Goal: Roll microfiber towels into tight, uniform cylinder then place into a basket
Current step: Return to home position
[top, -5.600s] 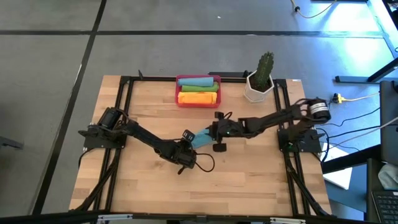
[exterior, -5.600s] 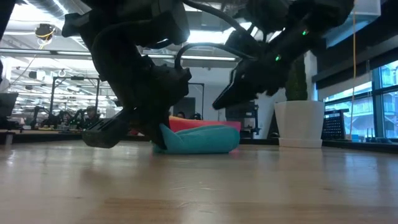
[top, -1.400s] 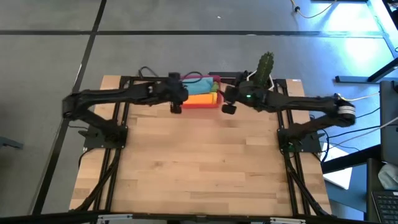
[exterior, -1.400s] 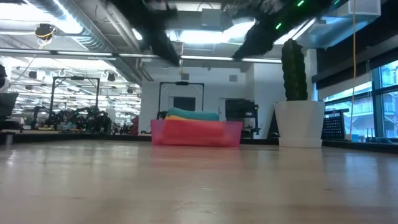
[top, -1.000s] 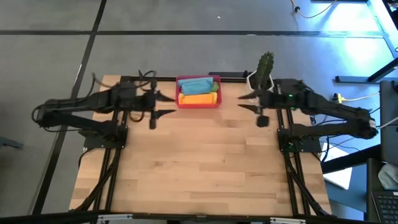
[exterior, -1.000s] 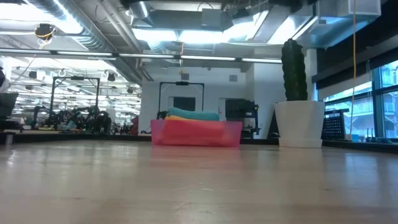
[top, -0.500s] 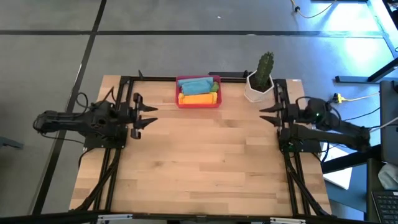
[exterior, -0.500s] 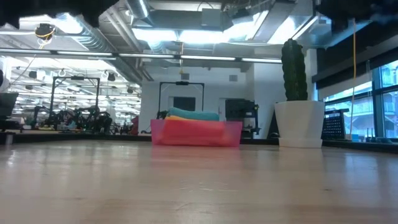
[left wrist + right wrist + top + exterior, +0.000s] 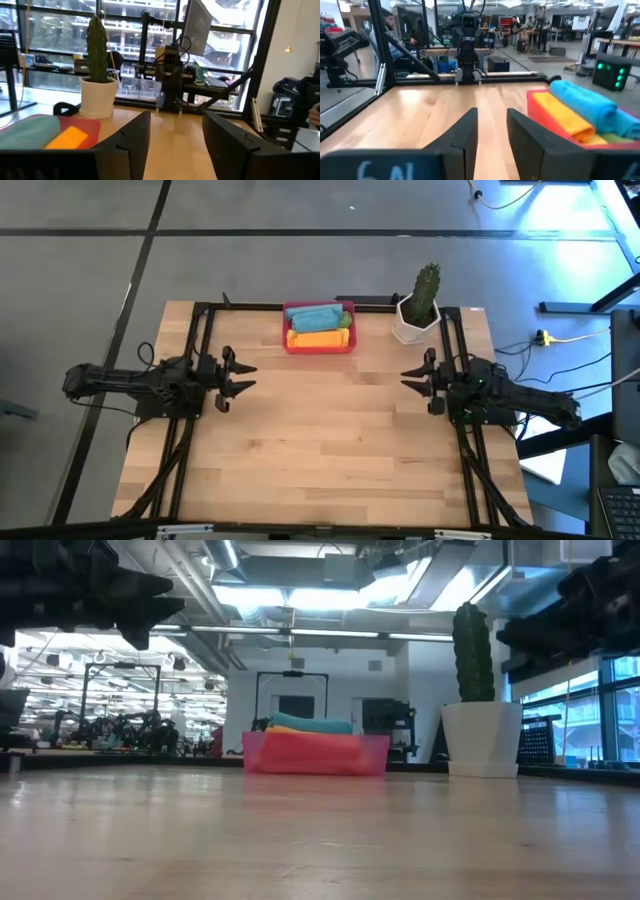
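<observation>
At the back edge of the desk (image 9: 320,460): the red basket (image 9: 318,350) sits in the middle of that edge. The rolled towels (image 9: 318,330) lie packed in it, a blue one on top of the others, so they cannot unroll.
Towels I can see: two blue rolls (image 9: 312,314), an orange roll (image 9: 318,338) next to them, and a bit of a green roll (image 9: 346,321) at the basket's right end.
Left hand (image 9: 248,377): up off the wood by the left edge, pointing across the desk, fingers spread, holding nothing.
Right hand (image 9: 408,382): by the right edge, facing the left one, fingers a little apart, also holding nothing.
Why they sit there: I think both arms are tucked in at the sides to rest. No towel lies loose on the desk, so the job looks done.
Cactus (image 9: 427,283): stands in its white pot (image 9: 412,330) near the back right corner, near the basket but not touching it.
Hard to see: in the low view the basket's red wall hides most of the rolls, so I cannot count them or tell how tight they are. I cannot pick out a yellow one for sure. Both arms are only dark shapes at the top corners of the low view.
</observation>
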